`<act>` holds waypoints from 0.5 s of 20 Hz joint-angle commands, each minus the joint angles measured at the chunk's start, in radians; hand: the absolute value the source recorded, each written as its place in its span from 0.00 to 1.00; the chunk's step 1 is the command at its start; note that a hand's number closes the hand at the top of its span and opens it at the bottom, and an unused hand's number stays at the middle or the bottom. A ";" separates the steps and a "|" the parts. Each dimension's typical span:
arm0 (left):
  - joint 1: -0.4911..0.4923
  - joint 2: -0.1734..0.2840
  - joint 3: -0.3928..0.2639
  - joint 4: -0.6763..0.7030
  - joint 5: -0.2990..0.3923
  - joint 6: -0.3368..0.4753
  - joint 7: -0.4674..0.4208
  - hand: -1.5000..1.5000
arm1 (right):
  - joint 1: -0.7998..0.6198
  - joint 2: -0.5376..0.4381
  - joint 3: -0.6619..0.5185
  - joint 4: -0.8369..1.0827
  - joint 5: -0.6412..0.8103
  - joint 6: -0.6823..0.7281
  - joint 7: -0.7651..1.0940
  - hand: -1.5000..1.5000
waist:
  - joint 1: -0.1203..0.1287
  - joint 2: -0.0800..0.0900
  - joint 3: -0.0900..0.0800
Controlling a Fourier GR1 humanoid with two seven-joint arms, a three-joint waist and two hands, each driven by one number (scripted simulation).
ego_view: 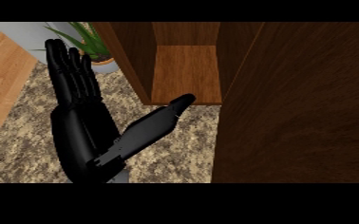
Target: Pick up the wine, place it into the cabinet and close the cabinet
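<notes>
We see the black left hand [84, 128] spread, fingers straight, thumb reaching toward the open brown wooden cabinet [186, 71]. No wine bottle is visible; its location cannot be determined. Risk: the wide dark door [294, 104] at right may swing into the thumb.

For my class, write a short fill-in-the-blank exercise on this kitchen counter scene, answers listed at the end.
1. The robot hand in view is the robot's ____ one.
2. Its fingers are straight, so it is ____.
3. The cabinet stands with its door ____.
4. Behind the hand, a potted ____ stands on the counter.

Answers: left; open; open; plant
</notes>
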 commanded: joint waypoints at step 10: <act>0.129 0.000 0.024 -0.198 -0.152 -0.106 0.131 0.00 | -0.054 -0.027 -0.048 -0.186 -0.060 -0.037 0.191 0.00 | -0.001 0.001 -0.001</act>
